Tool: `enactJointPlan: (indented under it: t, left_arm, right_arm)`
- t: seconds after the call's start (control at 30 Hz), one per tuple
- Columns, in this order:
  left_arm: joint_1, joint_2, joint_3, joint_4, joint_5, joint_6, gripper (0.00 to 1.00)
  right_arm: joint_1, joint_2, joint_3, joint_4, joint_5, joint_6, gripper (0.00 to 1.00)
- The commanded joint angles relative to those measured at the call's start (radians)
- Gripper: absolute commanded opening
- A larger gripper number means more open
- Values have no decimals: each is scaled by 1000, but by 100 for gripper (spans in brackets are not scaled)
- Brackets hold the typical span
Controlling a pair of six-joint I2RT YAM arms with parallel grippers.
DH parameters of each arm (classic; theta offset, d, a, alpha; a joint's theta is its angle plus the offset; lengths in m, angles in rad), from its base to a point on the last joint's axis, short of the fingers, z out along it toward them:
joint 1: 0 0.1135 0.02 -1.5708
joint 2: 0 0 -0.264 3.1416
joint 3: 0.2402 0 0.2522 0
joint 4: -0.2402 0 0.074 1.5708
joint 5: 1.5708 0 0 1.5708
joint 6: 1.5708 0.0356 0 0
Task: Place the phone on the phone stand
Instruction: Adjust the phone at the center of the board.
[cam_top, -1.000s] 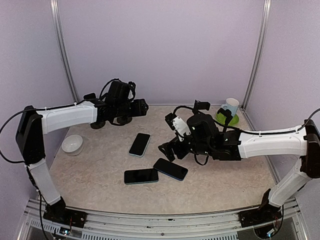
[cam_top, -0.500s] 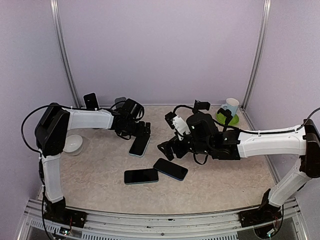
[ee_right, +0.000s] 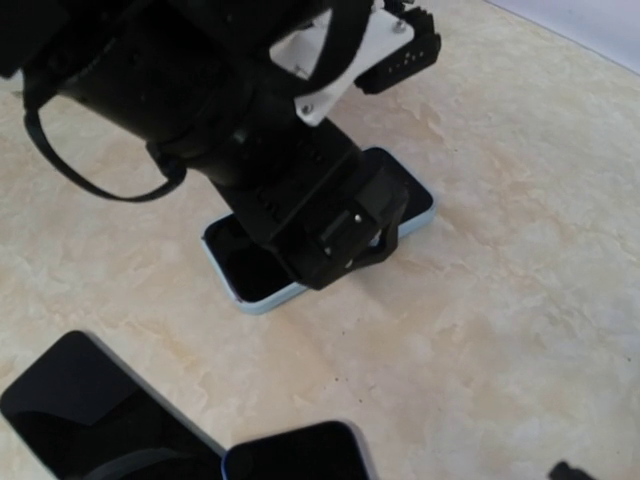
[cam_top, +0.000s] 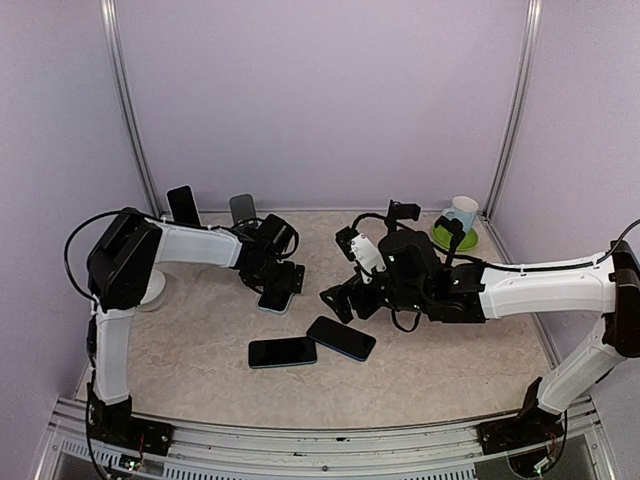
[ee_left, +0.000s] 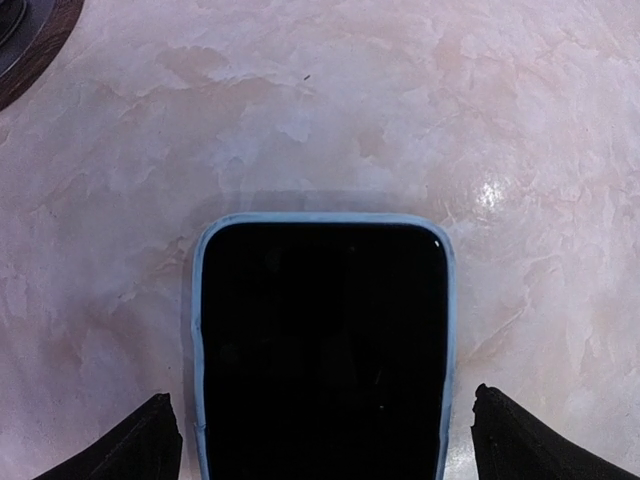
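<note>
Where the phone is lying: the phone (ee_left: 320, 350), in a pale blue case, is lying flat and screen up on the table (cam_top: 450, 370), left of centre in the top view.
Left gripper: the left gripper (ee_left: 320, 445) is hanging right over that phone with its jaws spread wide, one fingertip showing at each lower corner of the left wrist view, outside the case's long edges and gripping nothing.
Why it is sitting so: the jaws are straddling the phone's width, probably so that closing would pinch it by its sides.
Right gripper: the right gripper (cam_top: 341, 272) is hovering just right of the phone at the centre of the top view, fully spread and empty, seemingly waiting.
Phones lying flat: three in all, counting the straddled one; the other two (cam_top: 282, 352) (cam_top: 341, 338) are lying below centre, corners nearly touching.
Upright slabs: two (cam_top: 181, 205) (cam_top: 242, 209) are leaning at the back wall, upper left of the top view, the black one probably a phone already propped up; the grey one is the upright plate of the empty phone stand.
Dark round base: one (ee_left: 20, 35) is peeking in at the upper left of the left wrist view, purpose unclear.
Other things: one mug (cam_top: 462, 211) is sitting on one green plate (cam_top: 452, 240) at upper right; one white bowl (cam_top: 157, 292) is showing partly behind the left arm.
</note>
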Motion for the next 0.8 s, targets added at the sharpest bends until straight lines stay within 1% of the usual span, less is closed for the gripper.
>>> enactJointPlan:
  t: [0.0,0.3,0.47,0.67,0.77]
  left_arm:
    - [-4,28,31,-21,-25,16,99]
    - [-12,70,64,-56,-17,46,98]
    - [-34,93,76,-90,-51,56,90]
    - [-68,126,92,-141,-141,60,92]
    - [-68,123,71,-126,-127,59,88]
  right_arm:
    - [-11,-10,-9,25,5,7,100]
    - [-13,-12,-21,35,3,9,100]
    - [-16,-17,-23,37,3,9,100]
    - [-16,-24,-34,49,0,11,100]
    - [-16,-21,-32,51,-4,10,100]
